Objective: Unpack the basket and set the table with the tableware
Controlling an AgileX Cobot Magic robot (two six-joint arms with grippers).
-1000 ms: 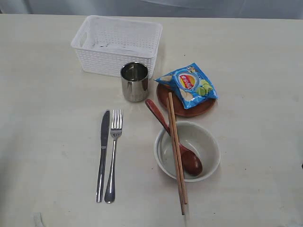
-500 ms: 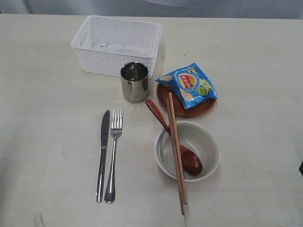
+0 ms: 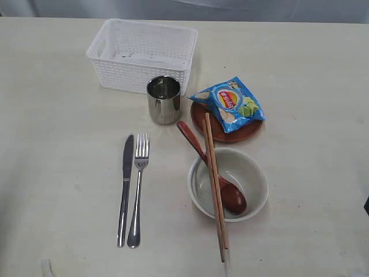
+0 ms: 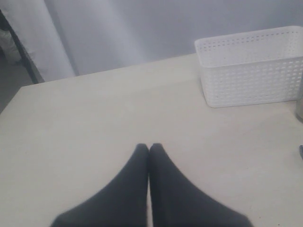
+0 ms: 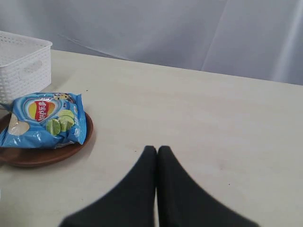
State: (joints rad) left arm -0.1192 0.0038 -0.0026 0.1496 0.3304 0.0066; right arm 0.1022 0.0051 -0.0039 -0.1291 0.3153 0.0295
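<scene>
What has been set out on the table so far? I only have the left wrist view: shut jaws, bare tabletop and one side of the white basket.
Observer: A steel knife and a steel fork lie side by side on the pale cream table, apart from the basket.
Operator: Is anything left in the basket?
Observer: In the exterior view, no tableware shows inside the white lattice plastic basket.
Operator: And the other arm?
Observer: The right gripper has its jaws shut on nothing, off to one side of the blue snack bag, which lies on the round brown plate.
</scene>
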